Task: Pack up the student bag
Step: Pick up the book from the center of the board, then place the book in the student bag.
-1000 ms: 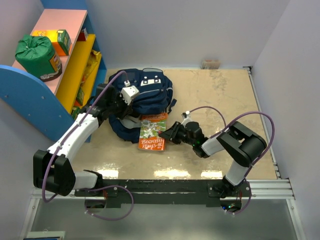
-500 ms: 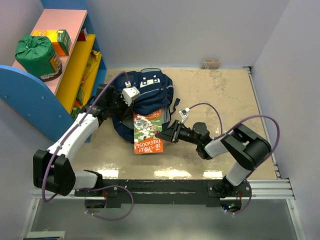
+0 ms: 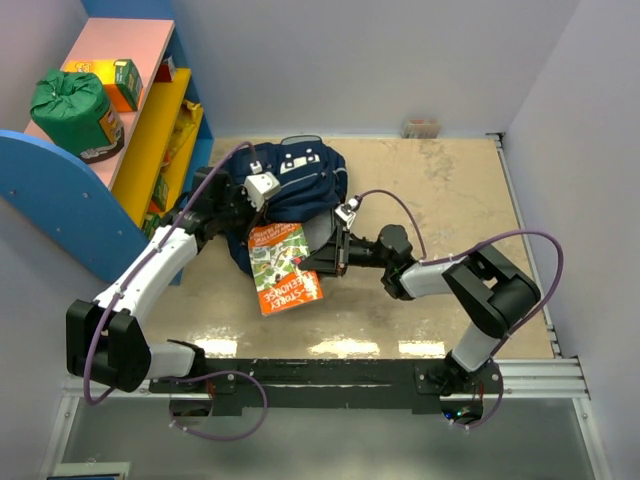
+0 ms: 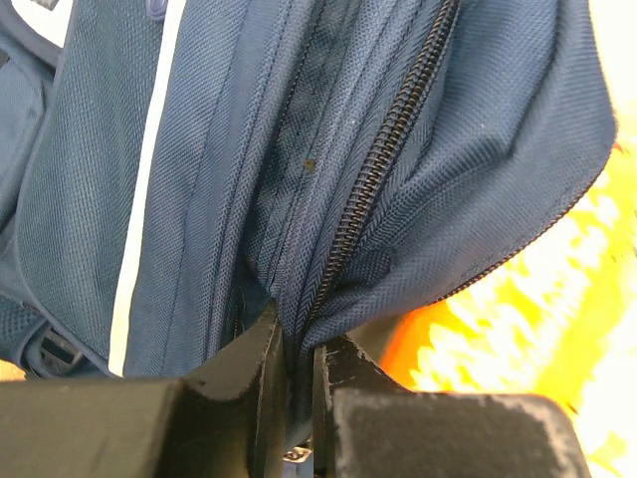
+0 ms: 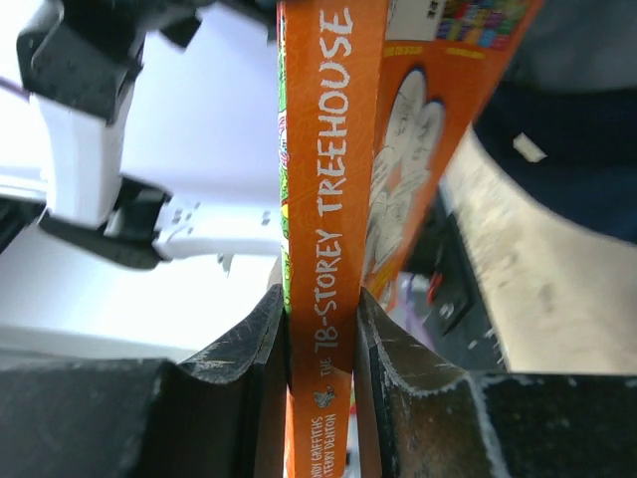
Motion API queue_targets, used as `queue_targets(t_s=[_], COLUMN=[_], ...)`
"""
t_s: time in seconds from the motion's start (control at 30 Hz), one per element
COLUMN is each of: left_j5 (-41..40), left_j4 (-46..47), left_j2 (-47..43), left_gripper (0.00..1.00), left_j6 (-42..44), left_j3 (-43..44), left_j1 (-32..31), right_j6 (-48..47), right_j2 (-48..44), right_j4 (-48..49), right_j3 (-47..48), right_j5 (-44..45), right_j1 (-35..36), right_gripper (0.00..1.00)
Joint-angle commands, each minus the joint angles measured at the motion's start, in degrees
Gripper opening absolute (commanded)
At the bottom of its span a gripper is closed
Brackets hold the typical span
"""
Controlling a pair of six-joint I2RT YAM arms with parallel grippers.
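On the table [image 3: 440, 200], the student bag [image 3: 305, 180] lies in the far left part, as it did a second ago, close to the coloured shelf [image 3: 150, 140]. The orange book [image 3: 283, 268] has changed most: before it was further right, in front of the bag, and now it is carried to the left and hangs tilted at the bag's near edge. The left gripper [image 4: 299, 349] still has its jaws closed on the blue fabric beside the zipper, and the right gripper [image 5: 320, 314] grips the book by its spine, one jaw pressed on each side.
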Motion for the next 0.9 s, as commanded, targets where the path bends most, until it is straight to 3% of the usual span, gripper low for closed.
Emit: queue_targets(t_s=[0.0, 0.27, 0.33, 0.5, 0.57, 0.6, 0.63, 0.67, 0.87], left_j5=[6.11, 5.84, 5.84, 5.32, 4.62, 4.44, 4.35, 4.26, 4.96], left_j4=[5.92, 5.75, 5.57, 4.78, 4.60, 4.60, 4.78, 4.78, 6.19], left_j2=[-2.49, -3.28, -3.63, -4.86, -5.30, -5.65, -5.83, -5.92, -5.57], left_gripper=[0.00, 0.00, 0.00, 0.00, 0.00, 0.00, 0.00, 0.00, 0.00], left_j6=[-1.50, -0.27, -0.10, 0.78, 1.40, 1.57, 1.75, 1.84, 0.61], left_j3=[1.84, 1.14, 0.87, 0.35, 0.08, -0.01, -0.18, -0.44, -0.71], left_j1=[-1.11, -0.49, -0.49, -0.40, -0.40, -0.40, -0.49, -0.40, -0.31], right_j6=[1.83, -3.78, -8.61, -16.58, -25.45, -39.77, -47.22, -51.47, -50.65], right_j2=[-4.74, -0.28, 3.92, 10.63, 10.37, 9.76, 9.15, 8.79, 8.79], right_j4=[34.93, 21.15, 11.44, -0.02, -19.66, -29.40, -50.29, -54.50, -55.53], right_j3=[3.44, 8.43, 10.55, 16.09, 18.89, 20.39, 22.58, 24.34, 19.46], right_j5=[-9.49, -21.70, -21.63, -19.88, -18.04, -13.24, -10.32, -8.38, -4.23], right_j1=[1.05, 0.88, -0.17, -3.60, -4.49, -4.40, -4.31, -4.23, -5.10], right_gripper=[0.00, 0.00, 0.00, 0.00, 0.00, 0.00, 0.00, 0.00, 0.00])
